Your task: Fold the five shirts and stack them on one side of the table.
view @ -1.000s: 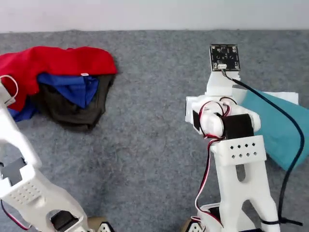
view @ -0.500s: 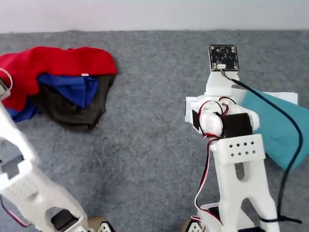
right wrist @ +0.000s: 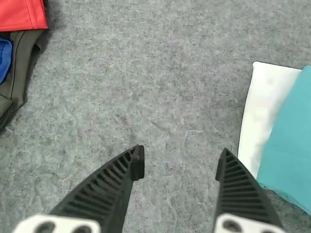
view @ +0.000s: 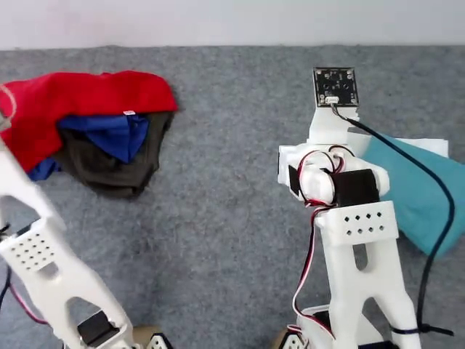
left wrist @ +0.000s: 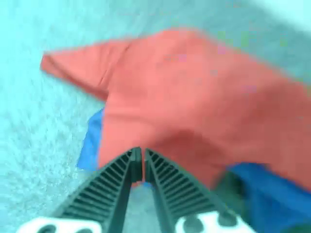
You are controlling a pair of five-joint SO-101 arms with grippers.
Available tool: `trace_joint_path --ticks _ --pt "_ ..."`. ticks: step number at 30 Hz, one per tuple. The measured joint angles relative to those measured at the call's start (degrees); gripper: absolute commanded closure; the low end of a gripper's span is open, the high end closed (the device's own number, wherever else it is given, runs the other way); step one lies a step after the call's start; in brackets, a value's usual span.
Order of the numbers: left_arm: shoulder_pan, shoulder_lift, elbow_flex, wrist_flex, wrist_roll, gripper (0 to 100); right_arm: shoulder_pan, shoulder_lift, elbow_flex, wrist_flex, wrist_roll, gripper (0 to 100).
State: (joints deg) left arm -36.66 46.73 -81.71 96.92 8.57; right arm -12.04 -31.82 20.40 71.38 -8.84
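Note:
A heap of shirts lies at the table's far left: a red shirt [view: 87,94] on top, a blue shirt [view: 109,134] under it and a dark shirt [view: 109,171] at the bottom. My left gripper [left wrist: 142,154] hangs over the left part of the red shirt [left wrist: 194,97], its fingers pressed together above the cloth. A folded teal shirt [view: 425,196] rests on a folded white shirt [view: 429,144] at the right. My right gripper [right wrist: 182,162] hangs open over bare mat, beside the white shirt [right wrist: 265,107] and the teal shirt [right wrist: 291,145].
A grey felt mat [view: 225,182] covers the table up to the pale wall at the back. The left arm [view: 36,247] rises along the left edge and the right arm [view: 356,218] stands beside the folded stack. A black cable [view: 436,189] crosses the teal shirt.
The left arm has swung toward the left edge and farther back, and the red shirt's left part has shifted with it. The right arm has stayed still.

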Motion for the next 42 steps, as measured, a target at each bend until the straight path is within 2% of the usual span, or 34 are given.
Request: trace_joint_path --ticks 3,7,11,13,16,19,21,23,24,26,31,37,42 --pt "3.9 -1.1 -7.0 2.0 0.0 99 0.2 0.0 0.0 0.0 0.0 76.4" --pt "8.1 -5.1 -4.7 2.5 0.0 97 0.1 0.0 0.0 0.0 0.0 76.4" --pt "9.4 -6.9 6.5 2.1 0.0 81 0.1 0.0 0.0 0.0 0.0 76.4" --pt "7.8 -5.3 14.1 -1.8 0.4 77 0.2 0.0 0.0 0.0 0.0 76.4" --pt "3.6 -1.1 22.5 -10.4 4.3 77 0.1 0.0 0.0 0.0 0.0 76.4" --pt "-1.3 3.2 24.1 -16.4 6.4 77 0.1 0.0 0.0 0.0 0.0 76.4" --pt "-2.7 5.5 24.4 -19.9 6.4 84 0.2 0.0 0.0 0.0 0.0 76.4" --pt "-2.7 6.9 24.4 -21.1 6.4 97 0.2 0.0 0.0 0.0 0.0 76.4" --pt "-2.5 7.3 24.3 -21.2 5.8 100 0.1 0.0 0.0 0.0 0.0 76.4" --pt "-2.5 7.5 22.1 -21.2 4.3 99 0.0 0.0 0.0 0.0 0.0 76.4" --pt "-1.6 7.5 12.0 -15.9 4.4 99 0.2 0.0 0.0 0.0 0.0 76.4" --pt "2.1 7.4 -8.2 -1.9 4.2 99 0.4 0.0 0.0 0.0 0.0 76.4" --pt "5.1 4.5 -8.9 2.3 4.2 98 0.0 0.0 0.0 0.0 0.0 76.4"
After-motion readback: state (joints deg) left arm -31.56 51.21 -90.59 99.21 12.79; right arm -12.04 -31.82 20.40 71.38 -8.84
